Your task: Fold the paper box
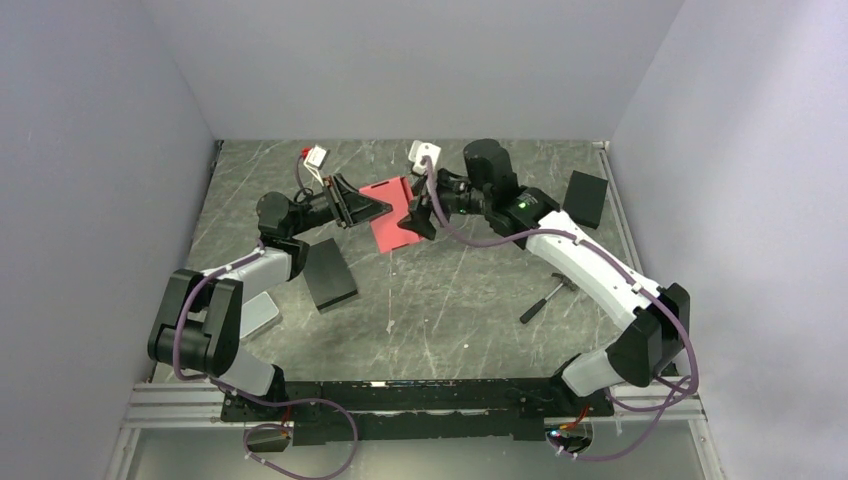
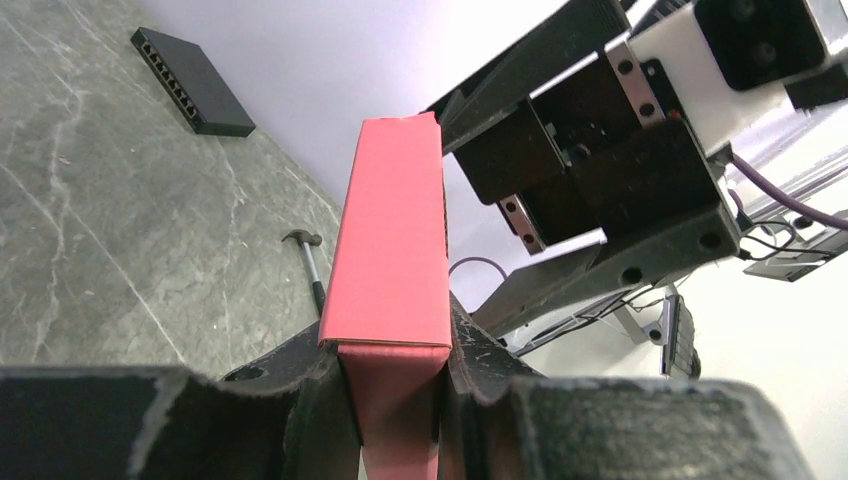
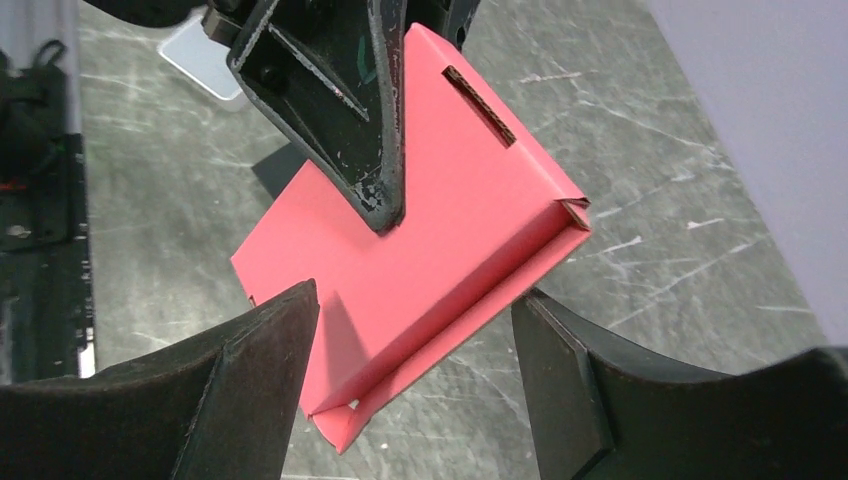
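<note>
The paper box (image 1: 392, 213) is a red-pink cardboard sheet held off the table at the back middle, partly folded with one long side turned up. My left gripper (image 1: 375, 206) is shut on its left edge; in the left wrist view the box (image 2: 390, 240) is pinched between both fingers (image 2: 300, 385). My right gripper (image 1: 420, 215) is open at the box's right side. In the right wrist view the box (image 3: 440, 250) hangs between its spread fingers (image 3: 250, 370), with the left gripper's finger (image 3: 350, 110) clamped on it from above.
A black rectangular box (image 1: 329, 273) lies by the left arm, another black box (image 1: 585, 198) at the back right. A small hammer (image 1: 545, 297) lies right of centre. A white mount is fixed on each of my wrists. Walls close three sides.
</note>
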`<action>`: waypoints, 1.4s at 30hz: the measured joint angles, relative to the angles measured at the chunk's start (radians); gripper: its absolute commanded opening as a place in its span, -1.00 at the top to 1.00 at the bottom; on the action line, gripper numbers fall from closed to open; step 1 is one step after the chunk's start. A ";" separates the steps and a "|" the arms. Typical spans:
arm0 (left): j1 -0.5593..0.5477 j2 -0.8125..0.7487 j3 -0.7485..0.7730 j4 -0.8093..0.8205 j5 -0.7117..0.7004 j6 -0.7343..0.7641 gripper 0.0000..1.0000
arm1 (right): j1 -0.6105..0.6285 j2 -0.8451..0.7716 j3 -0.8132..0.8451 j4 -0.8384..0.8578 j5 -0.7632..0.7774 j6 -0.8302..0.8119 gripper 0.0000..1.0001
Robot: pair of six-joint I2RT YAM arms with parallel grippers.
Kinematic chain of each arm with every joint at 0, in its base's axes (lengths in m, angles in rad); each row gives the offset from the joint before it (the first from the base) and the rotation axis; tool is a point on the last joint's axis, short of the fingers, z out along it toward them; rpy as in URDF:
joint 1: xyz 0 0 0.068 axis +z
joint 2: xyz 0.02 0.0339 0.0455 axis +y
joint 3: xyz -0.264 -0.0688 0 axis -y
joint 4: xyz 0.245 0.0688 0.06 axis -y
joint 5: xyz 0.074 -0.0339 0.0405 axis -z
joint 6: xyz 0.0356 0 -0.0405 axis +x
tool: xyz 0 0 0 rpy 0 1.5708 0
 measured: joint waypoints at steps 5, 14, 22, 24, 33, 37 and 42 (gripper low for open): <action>-0.006 0.016 0.000 0.037 0.009 -0.024 0.99 | -0.087 -0.011 -0.008 0.034 -0.171 0.074 -0.50; -0.006 0.017 0.000 0.056 0.030 -0.034 1.00 | -0.137 -0.031 -0.013 0.108 -0.320 0.212 -0.38; -0.006 0.017 0.000 0.060 0.045 -0.038 0.99 | -0.258 -0.046 -0.015 0.185 -0.339 0.382 0.82; -0.006 0.017 0.000 0.064 0.045 -0.041 1.00 | -0.262 -0.049 -0.015 0.183 -0.301 0.402 0.91; -0.006 0.017 0.000 0.069 0.045 -0.041 1.00 | -0.090 0.029 0.043 0.114 0.083 0.370 0.99; -0.006 0.015 0.000 0.051 0.044 -0.034 1.00 | -0.036 0.064 0.061 0.079 0.211 0.333 0.99; -0.006 0.009 0.000 -0.006 0.034 -0.012 1.00 | 0.050 0.077 0.090 0.040 0.399 0.259 0.98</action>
